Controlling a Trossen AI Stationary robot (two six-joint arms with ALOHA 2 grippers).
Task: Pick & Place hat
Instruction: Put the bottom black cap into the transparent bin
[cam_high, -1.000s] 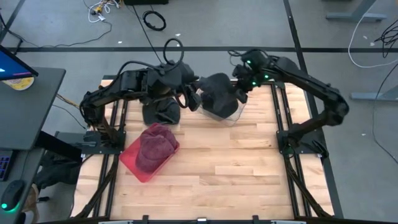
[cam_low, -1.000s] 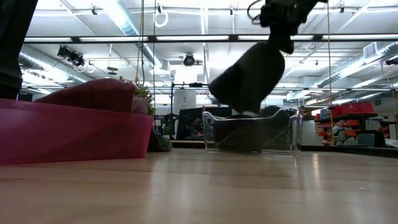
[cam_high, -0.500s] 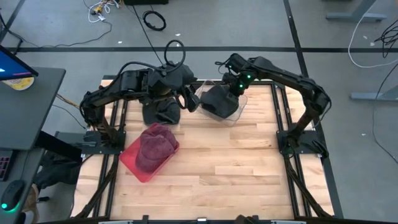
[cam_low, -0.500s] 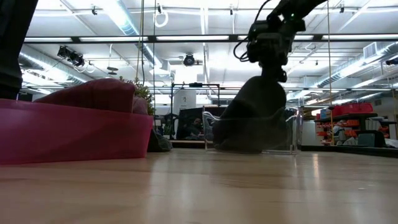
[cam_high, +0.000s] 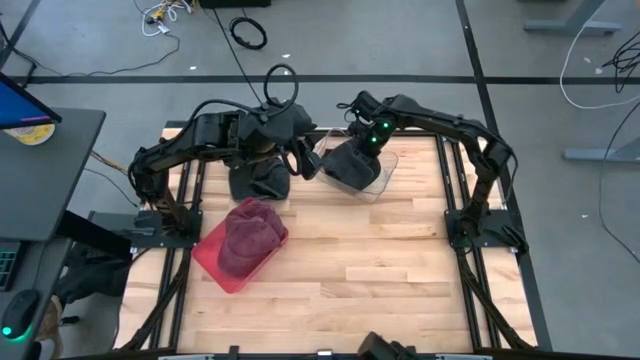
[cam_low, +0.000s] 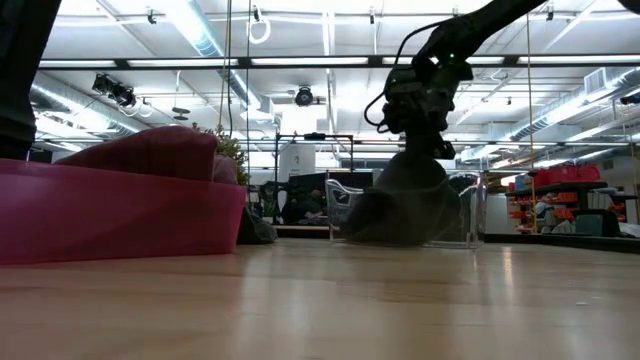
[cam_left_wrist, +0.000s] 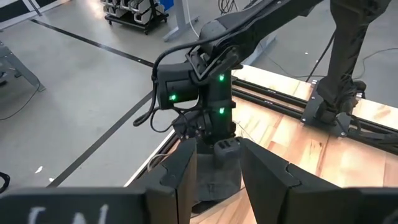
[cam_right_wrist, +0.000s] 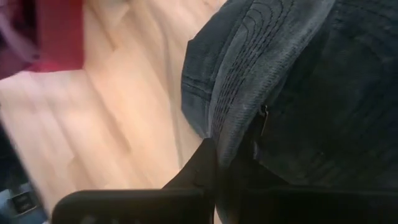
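Observation:
A dark hat (cam_high: 350, 165) sits inside a clear container (cam_high: 385, 172) at the far middle of the table. My right gripper (cam_high: 366, 140) stands over it, shut on the hat (cam_low: 400, 195). My left gripper (cam_high: 306, 160) waits open just left of the container, above a second dark hat (cam_high: 257, 182) that lies on the table. The left wrist view looks past its open fingers (cam_left_wrist: 217, 180) at my right gripper. A maroon hat (cam_high: 245, 235) lies in a red bin (cam_high: 215, 262) near the table's left. My right gripper holds the dark hat by its stitched brim (cam_right_wrist: 227, 134), pinched between the two fingers (cam_right_wrist: 198, 169). The fingers come from above, pointing down. The hat hangs below the gripper with its lower part inside the clear container (cam_low: 468, 210).
The red bin (cam_low: 120, 210) fills the near left of the low view. Rails (cam_high: 455, 190) run along the table's left and right sides. Bare wood (cam_high: 380, 260) spreads over the near and right parts of the table.
My right gripper has moved down and toward the table's left, still shut. The dark hat, which hung tilted above the clear container, has come down into it.

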